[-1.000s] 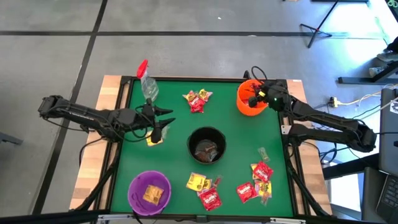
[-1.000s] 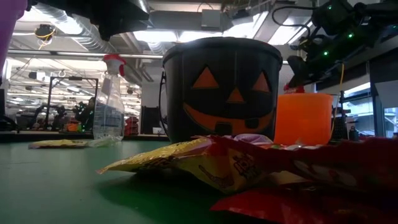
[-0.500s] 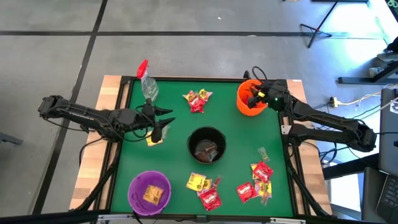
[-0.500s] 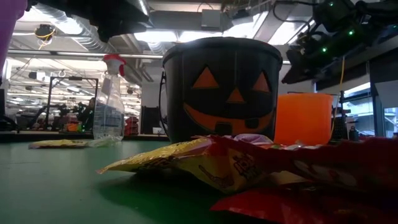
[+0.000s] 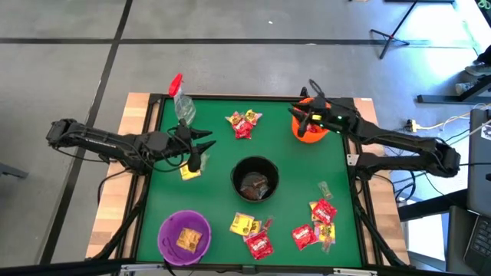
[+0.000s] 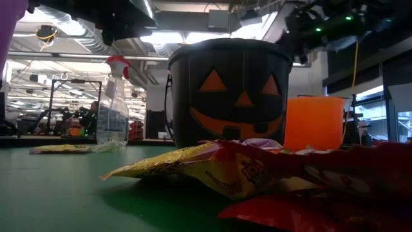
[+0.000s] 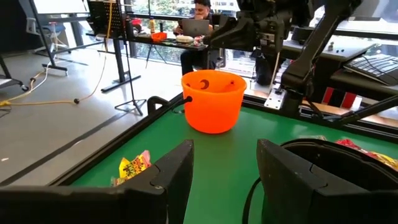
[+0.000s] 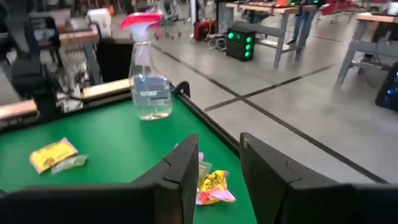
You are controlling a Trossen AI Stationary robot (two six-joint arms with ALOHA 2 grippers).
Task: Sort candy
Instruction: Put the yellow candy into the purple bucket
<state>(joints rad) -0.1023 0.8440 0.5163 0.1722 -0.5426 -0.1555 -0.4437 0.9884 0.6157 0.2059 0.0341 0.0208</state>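
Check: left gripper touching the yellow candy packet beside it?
Apart. In the left wrist view the left gripper has open, empty fingers; the yellow candy packet lies out of that view, on green felt below them.

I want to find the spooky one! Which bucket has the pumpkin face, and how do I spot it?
Look at the middle of the green table. The black bucket stands there, between the orange bucket and the purple bowl. It alone is black, with an orange pumpkin face on its side.

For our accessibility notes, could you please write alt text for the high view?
Green table seen from above: black bucket in the middle, orange bucket and purple bowl at corners, candy scattered, spray bottle. Left claw above yellow packet; right claw over orange bucket.
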